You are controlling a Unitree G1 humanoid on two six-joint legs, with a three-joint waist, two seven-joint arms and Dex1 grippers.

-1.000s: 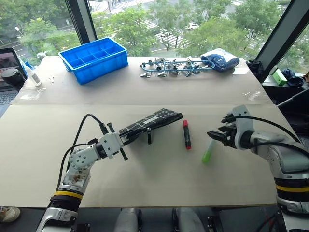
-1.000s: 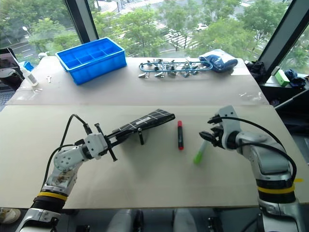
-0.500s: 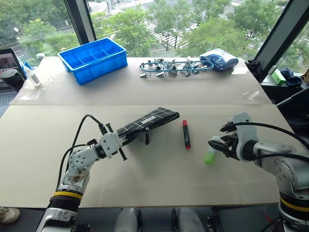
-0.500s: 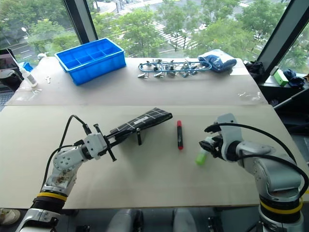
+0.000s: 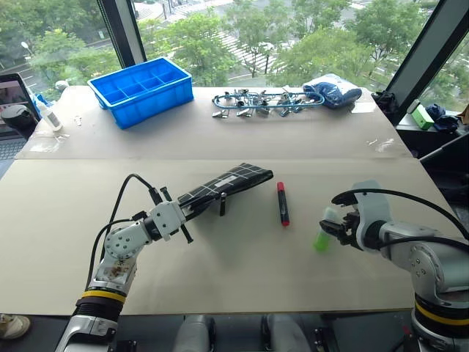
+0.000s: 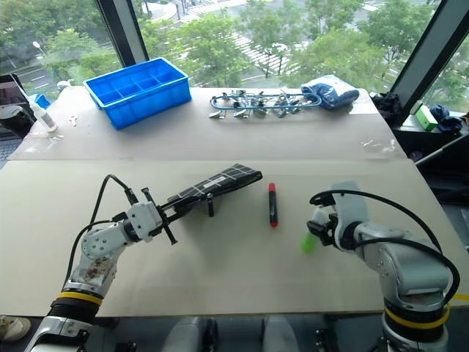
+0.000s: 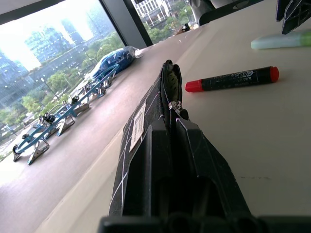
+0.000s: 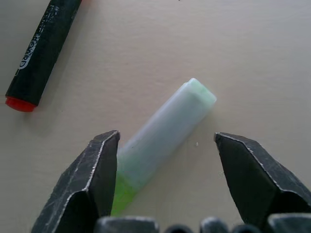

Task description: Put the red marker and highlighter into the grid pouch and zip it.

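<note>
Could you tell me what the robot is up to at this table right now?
The left claw is shut on one end of the grid pouch, holding it off the table. The right claw is open, with the highlighter lying on the table between its fingers, not gripped. The red marker lies on the table between pouch and highlighter. Neither pen is in the pouch.

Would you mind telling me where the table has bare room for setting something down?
Free: the near strip in front of the grid pouch, red marker and highlighter; also the band between those and the blue bin and metal clips. Crowded: the back edge, and around the right gripper at the highlighter.
</note>
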